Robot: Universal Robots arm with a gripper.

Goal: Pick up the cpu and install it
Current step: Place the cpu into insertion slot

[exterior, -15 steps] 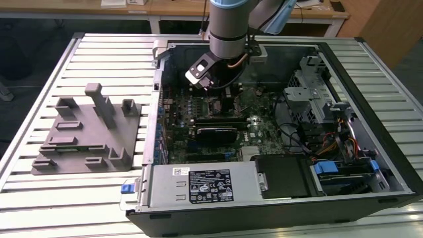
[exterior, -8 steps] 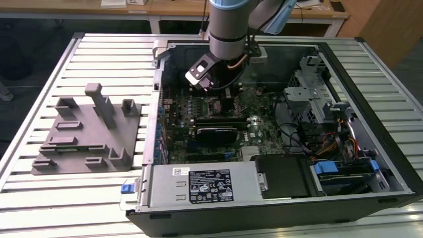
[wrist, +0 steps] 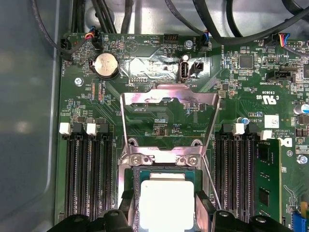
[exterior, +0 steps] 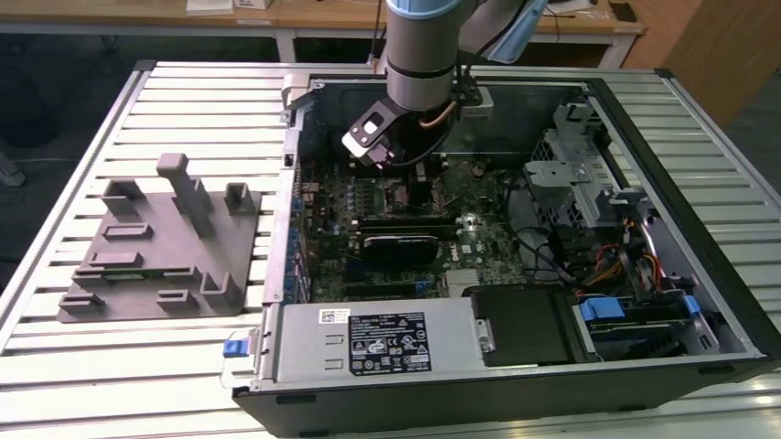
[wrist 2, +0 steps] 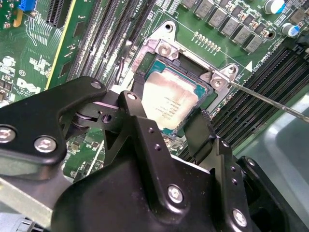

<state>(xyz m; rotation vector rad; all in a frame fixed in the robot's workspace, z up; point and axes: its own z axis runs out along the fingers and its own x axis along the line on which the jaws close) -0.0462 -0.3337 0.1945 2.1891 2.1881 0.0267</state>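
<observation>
cpu (wrist 2: 171, 96) is lying flat inside its socket (wrist 2: 164, 48) in the second wrist view, pale metal top facing up. My end effector (wrist 2: 168, 101) is open around it: two black fingers (wrist 2: 200, 128) are spread wider than it, one beside each opposite edge. One thin lever rod (wrist 2: 270, 99) is slanting away beside the socket.

In the first wrist view the one cpu (wrist: 166, 198) is sitting in that socket between my two fingers (wrist: 126, 205), with the end effector (wrist: 164, 200) not clasping its sides. One load plate (wrist: 169, 104) is standing flipped open past the socket. One coin battery (wrist: 106, 65) is lying beyond it, and one green memory module (wrist: 268, 179) is standing in a slot nearby.

In the exterior view my one arm (exterior: 422, 55) is reaching down into one open computer case (exterior: 513, 402) on the table (exterior: 73, 366). One grey fixture (exterior: 153, 247) is resting on the table just beside the case, at the exterior view's left. One black rectangular block (exterior: 397, 245) is sitting on the motherboard (exterior: 488, 242).
</observation>
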